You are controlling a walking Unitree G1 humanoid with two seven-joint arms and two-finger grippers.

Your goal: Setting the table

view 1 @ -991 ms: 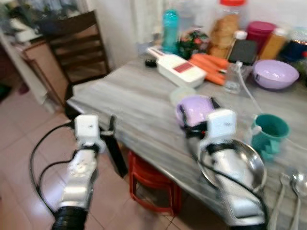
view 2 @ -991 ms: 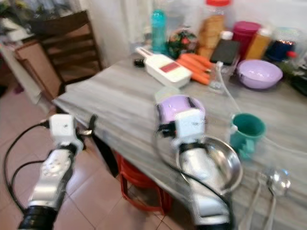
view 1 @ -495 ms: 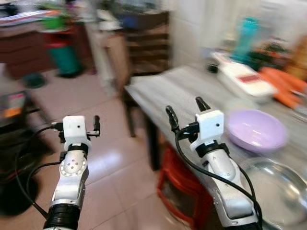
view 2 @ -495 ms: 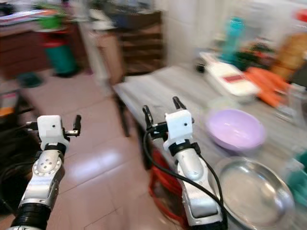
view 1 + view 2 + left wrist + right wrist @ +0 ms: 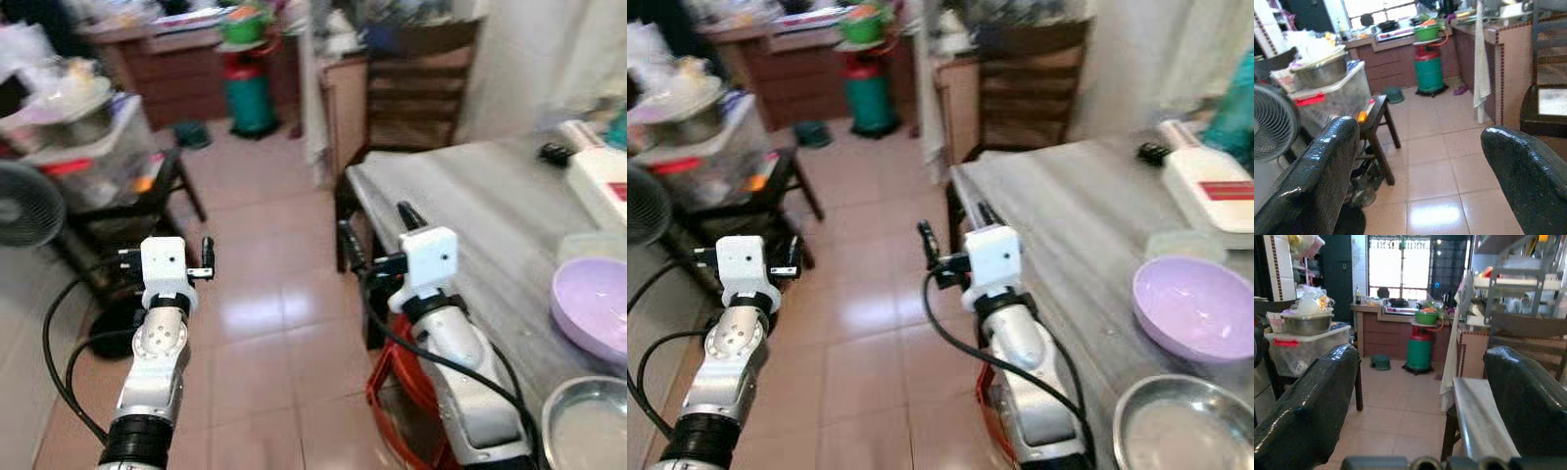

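Here the round lilac plastic bowl (image 5: 1197,308) on the grey bench (image 5: 1073,220) lies nearer the empty, open right gripper (image 5: 952,231) than the likewise open left gripper (image 5: 206,259).

Two bowls are sitting on the tabletop (image 5: 1068,211): one lilac bowl (image 5: 1195,308) at about three o'clock and one steel bowl (image 5: 1181,426) at about five o'clock. One white slicer box (image 5: 1207,188) with a red label is lying at two o'clock, and one small black object (image 5: 1153,152) is lying just beside it. One wooden chair (image 5: 1029,88) is standing at twelve o'clock, one green gas cylinder (image 5: 870,93) at eleven o'clock, and one fan (image 5: 27,204) at nine o'clock. Two pincers are showing, both empty: the left pincer (image 5: 205,258) and the right pincer (image 5: 377,230).
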